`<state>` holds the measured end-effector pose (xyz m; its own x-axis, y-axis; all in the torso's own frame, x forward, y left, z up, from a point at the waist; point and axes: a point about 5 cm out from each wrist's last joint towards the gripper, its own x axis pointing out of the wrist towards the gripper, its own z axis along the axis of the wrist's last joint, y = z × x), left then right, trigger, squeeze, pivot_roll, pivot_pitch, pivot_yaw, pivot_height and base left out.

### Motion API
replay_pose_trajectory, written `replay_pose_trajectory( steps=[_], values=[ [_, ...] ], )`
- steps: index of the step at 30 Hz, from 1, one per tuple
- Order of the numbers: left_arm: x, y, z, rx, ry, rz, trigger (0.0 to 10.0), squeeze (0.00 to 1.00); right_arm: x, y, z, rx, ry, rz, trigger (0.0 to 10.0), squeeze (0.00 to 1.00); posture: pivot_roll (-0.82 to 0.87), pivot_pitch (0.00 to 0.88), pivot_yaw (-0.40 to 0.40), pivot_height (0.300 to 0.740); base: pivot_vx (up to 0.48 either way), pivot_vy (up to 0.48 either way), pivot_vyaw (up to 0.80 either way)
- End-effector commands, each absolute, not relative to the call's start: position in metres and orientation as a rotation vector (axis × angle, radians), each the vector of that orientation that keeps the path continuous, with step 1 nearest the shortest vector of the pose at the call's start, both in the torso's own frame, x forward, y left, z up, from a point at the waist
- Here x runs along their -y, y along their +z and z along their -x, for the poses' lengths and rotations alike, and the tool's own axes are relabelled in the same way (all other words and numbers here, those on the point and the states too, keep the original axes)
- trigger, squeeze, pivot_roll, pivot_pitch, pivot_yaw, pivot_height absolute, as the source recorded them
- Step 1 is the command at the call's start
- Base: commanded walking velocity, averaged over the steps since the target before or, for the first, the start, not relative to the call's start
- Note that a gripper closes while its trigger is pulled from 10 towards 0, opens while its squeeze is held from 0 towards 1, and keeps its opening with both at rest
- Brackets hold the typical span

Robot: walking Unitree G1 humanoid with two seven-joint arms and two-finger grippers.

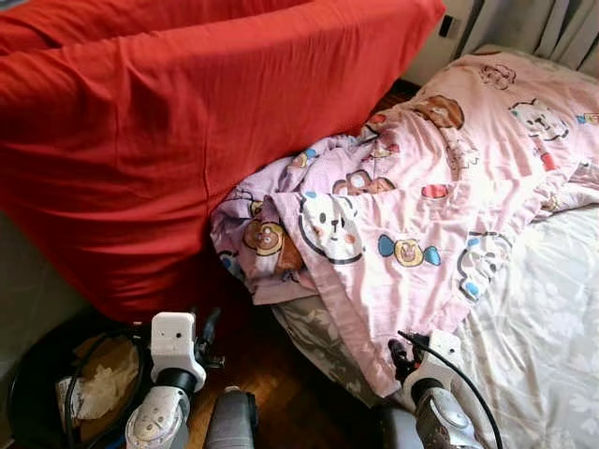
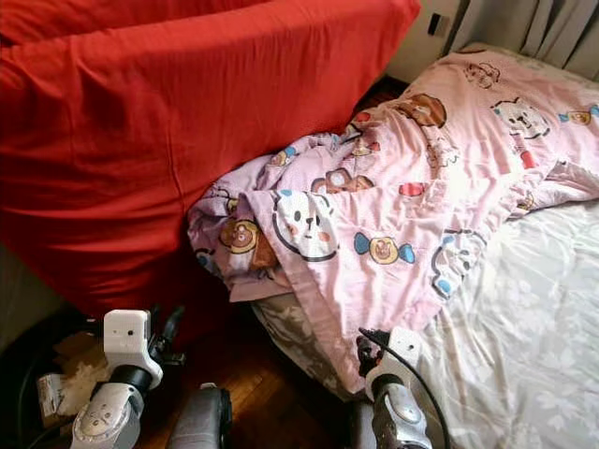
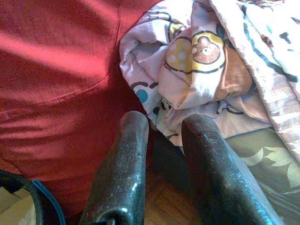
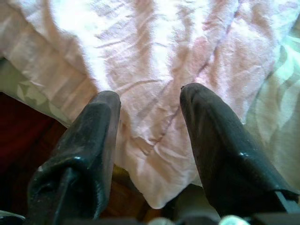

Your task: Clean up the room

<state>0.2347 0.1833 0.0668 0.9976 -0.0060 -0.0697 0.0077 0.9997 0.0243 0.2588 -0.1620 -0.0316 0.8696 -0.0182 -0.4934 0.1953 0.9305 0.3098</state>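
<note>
A pink blanket [image 1: 412, 206] printed with cartoon bears lies crumpled across the bed [image 1: 552, 327], one corner hanging over the bed's near edge. My right gripper [image 4: 150, 101] is open at that hanging corner, with the cloth between its fingers. My left gripper [image 3: 164, 124] is open too, low by the floor, pointing at the bunched end of the blanket [image 3: 206, 61] where it meets a big red cushion [image 1: 187, 140]. Both wrists [image 1: 176, 348] show at the bottom of the eye views.
The red cushion leans against the bed's left side. A black bin [image 1: 37, 374] with crumpled paper stands at lower left. Dark wooden floor [image 1: 281, 383] shows between bin and bed. Grey curtains [image 1: 552, 28] hang at the far right.
</note>
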Motion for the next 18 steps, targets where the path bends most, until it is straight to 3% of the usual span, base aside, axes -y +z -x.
replay_pose_trajectory(
  steps=[1,18],
  values=[
    [-0.183,0.064,-0.232,-0.086,-0.008,-0.016,10.0,0.0,0.163,-0.036,-0.253,-0.518,-0.132,-0.375,10.0,0.0,0.14,0.203,0.006,0.621,0.262,0.0,0.0],
    [-0.183,0.064,-0.231,-0.09,-0.008,-0.014,10.0,0.0,0.178,-0.029,-0.26,-0.471,-0.263,-0.421,10.0,0.0,0.14,0.206,0.006,0.621,0.299,0.0,0.0]
  ],
)
